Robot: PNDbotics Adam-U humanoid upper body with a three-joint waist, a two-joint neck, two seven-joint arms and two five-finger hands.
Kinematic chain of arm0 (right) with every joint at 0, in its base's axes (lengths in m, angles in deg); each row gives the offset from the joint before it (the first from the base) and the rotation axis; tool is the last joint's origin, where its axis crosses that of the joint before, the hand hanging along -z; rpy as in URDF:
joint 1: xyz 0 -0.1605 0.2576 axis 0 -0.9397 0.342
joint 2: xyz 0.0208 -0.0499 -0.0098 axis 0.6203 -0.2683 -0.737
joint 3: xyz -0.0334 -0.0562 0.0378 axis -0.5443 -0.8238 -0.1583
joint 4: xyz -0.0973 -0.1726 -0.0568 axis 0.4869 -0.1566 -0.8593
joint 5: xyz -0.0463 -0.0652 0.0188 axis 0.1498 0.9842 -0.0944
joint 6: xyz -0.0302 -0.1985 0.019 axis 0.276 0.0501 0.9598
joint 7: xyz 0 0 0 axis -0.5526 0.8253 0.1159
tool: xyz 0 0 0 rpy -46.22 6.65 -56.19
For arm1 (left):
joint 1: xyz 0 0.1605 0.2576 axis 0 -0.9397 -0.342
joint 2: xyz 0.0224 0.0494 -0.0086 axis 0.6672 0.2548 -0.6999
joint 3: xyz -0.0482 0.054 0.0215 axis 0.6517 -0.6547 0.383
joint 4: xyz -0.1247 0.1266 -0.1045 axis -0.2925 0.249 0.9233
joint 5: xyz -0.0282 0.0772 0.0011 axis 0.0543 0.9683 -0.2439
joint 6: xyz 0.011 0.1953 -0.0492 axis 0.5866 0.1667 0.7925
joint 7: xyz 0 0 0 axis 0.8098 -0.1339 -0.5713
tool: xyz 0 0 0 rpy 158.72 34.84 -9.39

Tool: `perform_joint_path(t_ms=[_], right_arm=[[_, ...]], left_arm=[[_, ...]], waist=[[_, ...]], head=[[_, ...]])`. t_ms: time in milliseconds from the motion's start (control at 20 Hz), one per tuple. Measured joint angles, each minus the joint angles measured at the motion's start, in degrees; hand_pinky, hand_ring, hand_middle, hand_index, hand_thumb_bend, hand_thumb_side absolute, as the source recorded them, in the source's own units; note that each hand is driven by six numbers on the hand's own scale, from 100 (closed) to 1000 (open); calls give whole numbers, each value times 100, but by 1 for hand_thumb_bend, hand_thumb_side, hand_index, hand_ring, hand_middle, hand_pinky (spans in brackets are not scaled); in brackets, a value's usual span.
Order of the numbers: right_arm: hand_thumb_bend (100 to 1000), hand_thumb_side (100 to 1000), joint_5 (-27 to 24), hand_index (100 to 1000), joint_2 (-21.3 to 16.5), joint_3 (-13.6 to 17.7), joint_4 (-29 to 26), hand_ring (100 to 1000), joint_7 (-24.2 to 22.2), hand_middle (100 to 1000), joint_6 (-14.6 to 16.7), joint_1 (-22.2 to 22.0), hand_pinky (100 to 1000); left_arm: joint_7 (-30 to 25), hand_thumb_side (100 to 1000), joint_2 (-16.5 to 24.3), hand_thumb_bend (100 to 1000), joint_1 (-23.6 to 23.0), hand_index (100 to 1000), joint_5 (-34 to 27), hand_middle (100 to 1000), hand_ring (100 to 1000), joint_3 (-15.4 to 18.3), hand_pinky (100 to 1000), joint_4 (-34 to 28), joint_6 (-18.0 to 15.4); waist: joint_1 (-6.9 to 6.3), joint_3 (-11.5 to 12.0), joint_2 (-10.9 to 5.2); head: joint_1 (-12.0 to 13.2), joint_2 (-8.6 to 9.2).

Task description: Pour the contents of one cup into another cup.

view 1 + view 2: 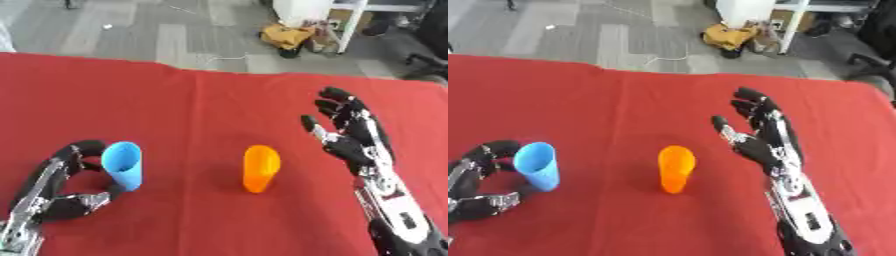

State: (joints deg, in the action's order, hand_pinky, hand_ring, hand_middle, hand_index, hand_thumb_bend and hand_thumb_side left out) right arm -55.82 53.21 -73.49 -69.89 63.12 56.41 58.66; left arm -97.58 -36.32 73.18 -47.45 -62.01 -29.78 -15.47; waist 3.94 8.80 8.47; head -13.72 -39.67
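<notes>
Pictured on a red tablecloth (pixel 201 105): a blue cup (pixel 123 165) at lower left and an orange cup (pixel 260 168) near the middle, both upright, well apart, mouths tipped slightly toward the camera. Closing in on the blue cup from the left, the left hand (pixel 61 192), still open, fingertips at its left edge and thumb low at its base, though contact cannot be confirmed. Spread wide and holding nothing, the right hand (pixel 350 137), just right of the orange cup and not touching it. Contents of either cup not visible from here.

Judged to be the opening step, with nothing yet lifted or poured. Best done by closing the left hand squarely on the blue cup's middle rather than its base, raising it level, and carrying it across until its rim sits over the orange mouth. Worth steadying the orange cup with the free right hand, since such a light cup could topple at a nudge. Then a slow tilt.
</notes>
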Motion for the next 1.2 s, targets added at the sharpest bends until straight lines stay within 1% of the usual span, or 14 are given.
perform_joint_path(t_ms=[550, 800, 900, 950, 1000, 1050, 1200], right_arm=[[505, 103, -1, 802, 0, -15, 0, 794, -24, 750, -4, -2, 887], [505, 103, -1, 802, 0, -16, 0, 794, -27, 749, -3, -2, 887], [505, 103, -1, 802, 0, -17, 0, 794, -28, 749, -3, -2, 887], [505, 103, -1, 802, 0, -18, 0, 794, -29, 749, -4, -2, 887], [503, 105, -1, 802, 0, -19, 0, 794, -29, 749, -4, -2, 887], [505, 103, -1, 802, 0, -20, 0, 794, -30, 749, -4, -2, 887], [505, 103, -1, 802, 0, -30, 0, 794, -38, 749, 3, -2, 887]], left_arm=[[-60, 100, 2, 648, 445, 826, 107, 740, 787, -155, 662, 569, -54], [-165, 100, 9, 648, 569, 821, 105, 737, 785, -209, 662, 736, -156], [-221, 100, 33, 635, 614, 819, 98, 735, 783, -239, 658, 789, -210], [-250, 100, 49, 638, 635, 819, 95, 735, 784, -259, 660, 814, -238], [-281, 100, 50, 660, 649, 818, 91, 734, 783, -271, 662, 838, -269], [-311, 100, 51, 639, 670, 817, 90, 733, 783, -293, 664, 854, -299], [-394, 100, 53, 637, 723, 815, 99, 732, 783, -344, 667, 902, -384]], waist=[[2, -64, -1], [8, -89, -1], [11, -99, -1], [15, -99, -1], [20, -100, -1], [22, -100, -1], [22, -104, 0]], head=[[20, -1], [35, -1], [43, -1], [44, -1], [44, -1], [45, -1], [45, -1]])
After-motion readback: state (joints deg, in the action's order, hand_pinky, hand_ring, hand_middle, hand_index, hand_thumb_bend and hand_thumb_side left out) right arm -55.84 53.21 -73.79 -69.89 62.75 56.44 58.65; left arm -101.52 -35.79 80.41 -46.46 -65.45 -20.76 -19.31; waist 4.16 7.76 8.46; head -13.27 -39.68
